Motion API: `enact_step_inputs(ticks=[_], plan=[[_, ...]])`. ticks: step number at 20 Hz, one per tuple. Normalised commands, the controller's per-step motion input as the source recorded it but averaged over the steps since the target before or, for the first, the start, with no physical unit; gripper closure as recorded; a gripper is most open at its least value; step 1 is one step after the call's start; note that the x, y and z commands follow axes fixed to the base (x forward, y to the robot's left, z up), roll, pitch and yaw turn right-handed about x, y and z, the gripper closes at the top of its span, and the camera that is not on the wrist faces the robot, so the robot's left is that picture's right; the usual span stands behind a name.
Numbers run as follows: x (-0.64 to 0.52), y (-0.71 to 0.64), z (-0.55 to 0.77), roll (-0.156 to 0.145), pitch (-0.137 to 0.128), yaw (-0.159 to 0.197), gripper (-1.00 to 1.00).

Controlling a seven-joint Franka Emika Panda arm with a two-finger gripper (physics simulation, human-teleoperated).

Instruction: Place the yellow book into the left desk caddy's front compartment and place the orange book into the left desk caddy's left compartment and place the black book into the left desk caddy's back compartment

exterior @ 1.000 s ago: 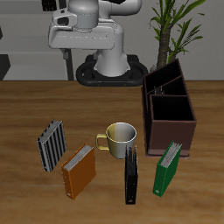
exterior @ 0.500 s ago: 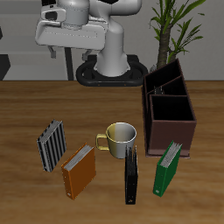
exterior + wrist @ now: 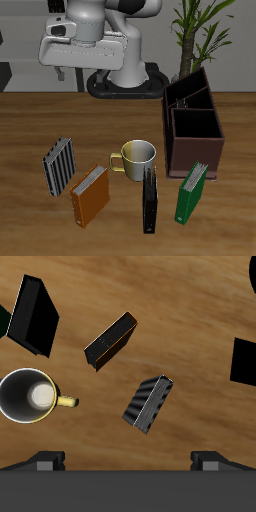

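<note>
Woodgrain runs across the table [image 3: 40, 120] in the exterior view, a warm brown plank surface. No writing or label can be read on anything. The arm's white head hangs above the table's back, and the gripper [image 3: 75, 74] shows only as dark stubs under it; whether its fingers are spread or pressed together cannot be told from here. The desk caddy [image 3: 195, 135] on the right is a dark brown box with inner dividers, its tall back wall rising towards the potted plant [image 3: 205, 30]. Just in front of it leans the green book [image 3: 192, 191], a glossy hardcover. The black book [image 3: 150, 199], long and slim, stands between the green one and the orange book [image 3: 90, 195], a plain orange-brown hardcover with pale page edges on top. A cream mug [image 3: 136, 158] with a yellowish handle sits behind these, near the caddy. The grey-and-white striped book [image 3: 59, 165] stands behind the orange one.

In the wrist view the same wood fills the field. The two finger bases [image 3: 210, 461] sit wide apart at the frame edge, so the hand reads as spread, holding nothing. Below it lie the striped book [image 3: 149, 403], the orange book [image 3: 110, 342] seen mostly dark, the black book [image 3: 33, 316] and the mug [image 3: 30, 397], round and pale inside.
</note>
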Motion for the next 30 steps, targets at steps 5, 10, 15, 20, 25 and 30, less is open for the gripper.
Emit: enact_step_inputs(ticks=[5, 10, 15, 20, 25, 30], plan=[[0.42, -0.23, -0.11, -0.014, 0.004, -0.025, -1.00], [0.48, -0.04, -0.20, 0.017, -0.008, -0.030, -1.00], [0.47, 0.19, -0.15, 0.032, 0.001, -0.007, -1.00], [0.31, 0.20, -0.07, 0.044, -0.009, -0.035, -1.00], [0.28, 0.21, -0.07, 0.055, -0.023, -0.103, -1.00], [0.18, 0.12, -0.27, 0.042, -0.003, -0.066, -1.00]])
